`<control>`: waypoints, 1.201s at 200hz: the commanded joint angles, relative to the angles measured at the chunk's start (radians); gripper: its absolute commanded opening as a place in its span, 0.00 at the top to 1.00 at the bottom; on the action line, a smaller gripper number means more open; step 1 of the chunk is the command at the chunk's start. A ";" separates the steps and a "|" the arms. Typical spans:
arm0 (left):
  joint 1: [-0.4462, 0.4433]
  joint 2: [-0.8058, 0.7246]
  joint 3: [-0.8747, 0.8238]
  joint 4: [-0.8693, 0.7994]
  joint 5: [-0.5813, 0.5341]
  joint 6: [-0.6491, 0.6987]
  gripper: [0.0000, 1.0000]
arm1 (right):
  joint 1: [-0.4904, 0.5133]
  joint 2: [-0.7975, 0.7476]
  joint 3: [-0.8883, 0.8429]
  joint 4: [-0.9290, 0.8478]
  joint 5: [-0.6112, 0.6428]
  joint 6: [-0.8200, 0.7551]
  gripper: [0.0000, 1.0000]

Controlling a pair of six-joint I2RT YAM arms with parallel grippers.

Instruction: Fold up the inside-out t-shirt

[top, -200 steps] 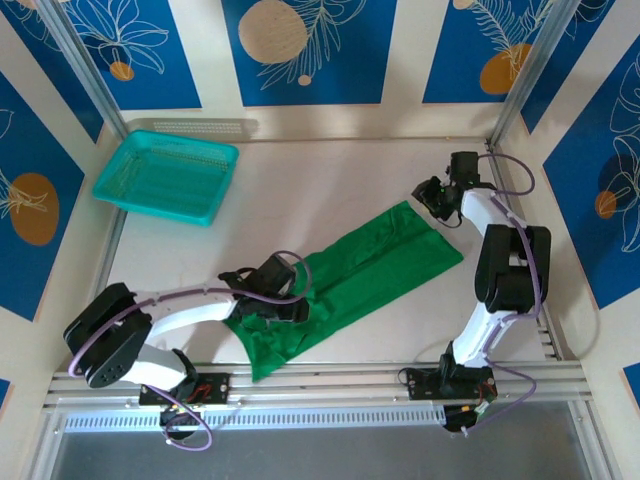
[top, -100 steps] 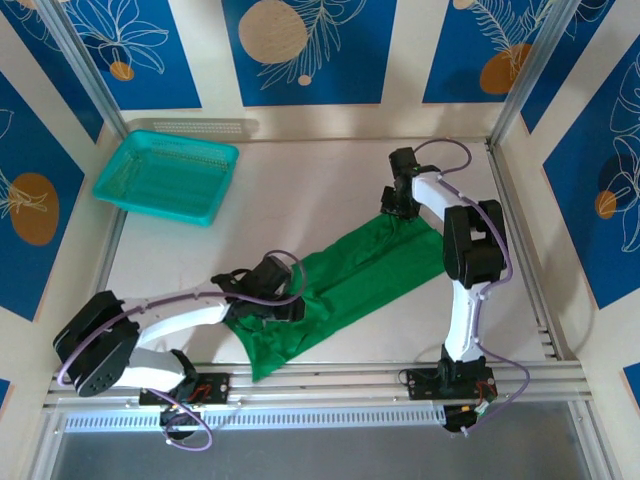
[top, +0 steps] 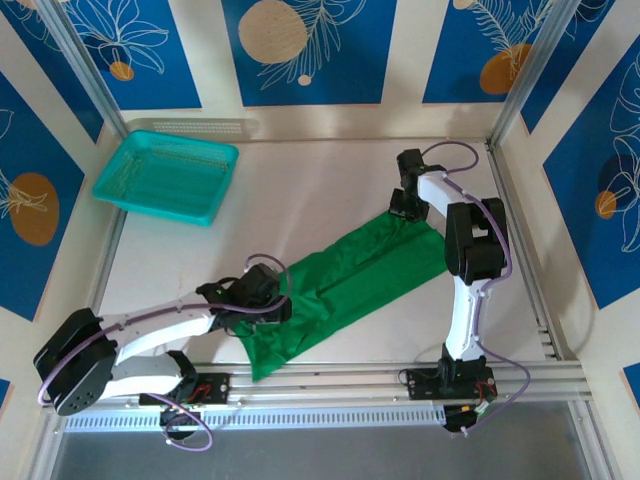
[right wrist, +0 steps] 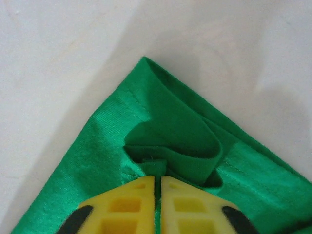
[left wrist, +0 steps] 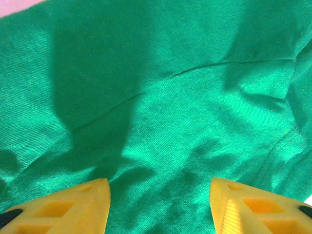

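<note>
Pale counter (top: 330, 180); the green inside-out t-shirt (top: 350, 280) lies on it as a long diagonal strip, mid-counter. At the far corner, the right end effector (right wrist: 158, 195) is pinched tight on a bunched fold. At the near end, the left end effector (left wrist: 158, 204) is half open over flat cloth.

Wrinkly bright green t-shirt (top: 350, 285), long flat diagonal strip.

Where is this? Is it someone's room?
Probably a robot practice booth, not a home: the left arm and right arm are bolted to a metal rail, and blue flower panels wall in the table with the green t-shirt.
</note>
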 commanded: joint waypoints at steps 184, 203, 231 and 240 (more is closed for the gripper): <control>0.012 -0.274 -0.013 -0.194 -0.109 0.142 0.45 | -0.170 -0.544 -0.605 0.139 -0.070 0.320 0.61; 0.011 -0.207 0.072 -0.216 -0.057 0.309 0.42 | -0.202 -0.531 -0.656 0.236 -0.220 0.276 0.61; 0.012 -0.120 0.132 -0.133 -0.039 0.433 0.40 | -0.216 -0.447 -0.655 0.302 -0.338 0.281 0.63; 0.012 -0.086 0.130 -0.095 -0.050 0.464 0.39 | -0.219 -0.411 -0.653 0.323 -0.363 0.291 0.63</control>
